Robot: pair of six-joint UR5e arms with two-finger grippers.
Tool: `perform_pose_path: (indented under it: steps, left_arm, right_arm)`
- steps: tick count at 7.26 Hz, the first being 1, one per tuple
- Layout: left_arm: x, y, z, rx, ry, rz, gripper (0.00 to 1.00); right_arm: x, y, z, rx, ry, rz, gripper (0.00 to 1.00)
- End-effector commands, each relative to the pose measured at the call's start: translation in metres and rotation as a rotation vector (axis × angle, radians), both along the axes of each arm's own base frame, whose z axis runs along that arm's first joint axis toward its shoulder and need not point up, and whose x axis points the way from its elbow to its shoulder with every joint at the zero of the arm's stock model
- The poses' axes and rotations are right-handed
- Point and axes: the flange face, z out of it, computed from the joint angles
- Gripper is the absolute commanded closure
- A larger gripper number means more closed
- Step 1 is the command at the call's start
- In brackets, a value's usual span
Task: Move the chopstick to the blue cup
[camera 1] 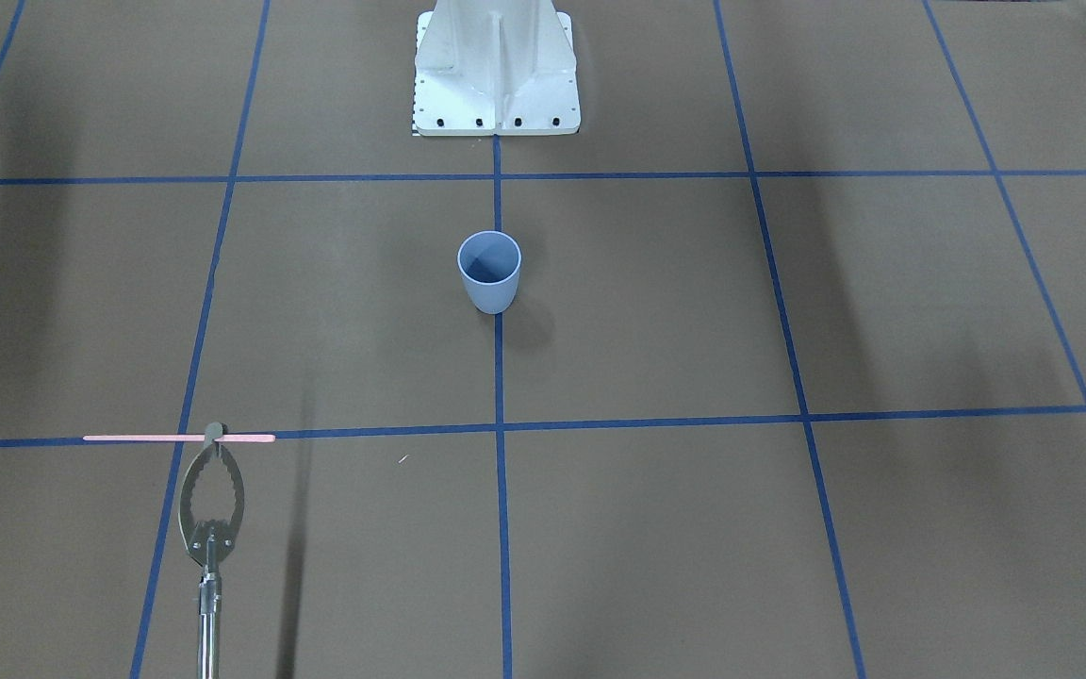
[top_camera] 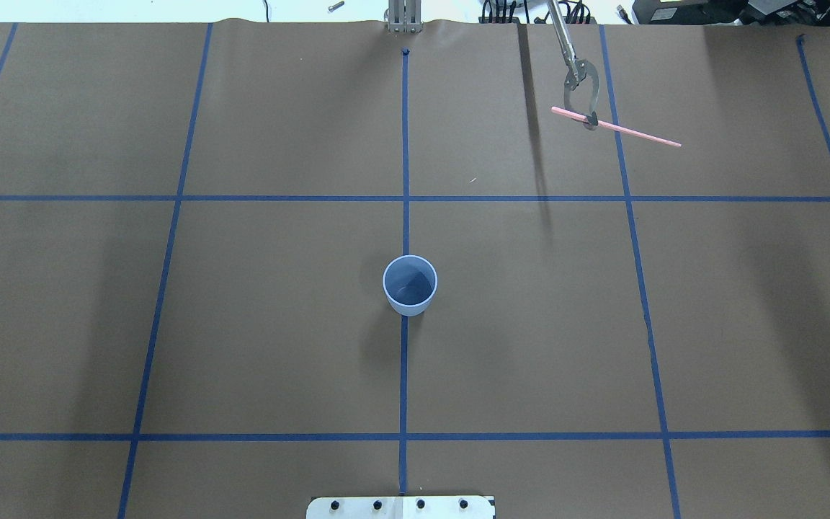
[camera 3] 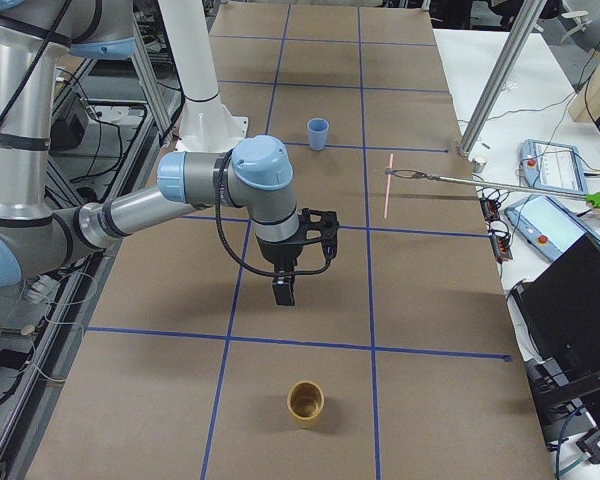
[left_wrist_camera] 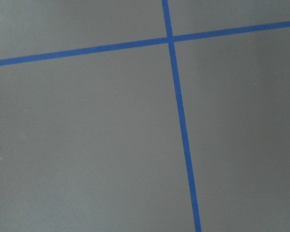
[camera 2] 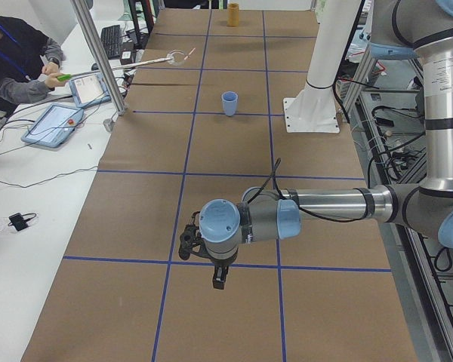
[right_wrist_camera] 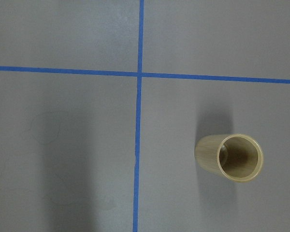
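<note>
The salmon-pink chopstick (top_camera: 617, 127) is held level above the table in an operator's long metal tongs (top_camera: 579, 83), at the far right of the overhead view. It also shows in the front-facing view (camera 1: 128, 438) and the right side view (camera 3: 388, 185). The pale blue cup (top_camera: 409, 285) stands upright and empty at the table's centre line, also in the front-facing view (camera 1: 489, 273). My left gripper (camera 2: 219, 280) hangs over bare table near the left end. My right gripper (camera 3: 283, 292) hangs near the right end. Neither touches anything, and I cannot tell whether they are open or shut.
A tan wooden cup (right_wrist_camera: 229, 158) stands upright at the table's right end, also in the right side view (camera 3: 305, 402). The white robot base (camera 1: 496, 75) stands behind the blue cup. An operator (camera 2: 15, 60) sits at the far side with tablets (camera 2: 53, 124).
</note>
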Motion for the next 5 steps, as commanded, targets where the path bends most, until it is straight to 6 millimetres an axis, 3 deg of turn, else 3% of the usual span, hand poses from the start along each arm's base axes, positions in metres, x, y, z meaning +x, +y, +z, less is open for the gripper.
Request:
perform_pose_path:
  steps: [1,5]
  left_arm:
    - [0.001,0.012,0.004,-0.009,0.005,-0.001,0.02]
    - [0.001,0.012,0.002,-0.01,0.005,-0.002,0.02]
  right_arm:
    - [0.003,0.002,0.002,-0.005,0.002,0.009,0.0]
    - [-0.001,0.018,0.034,-0.082,-0.028,0.01,0.0]
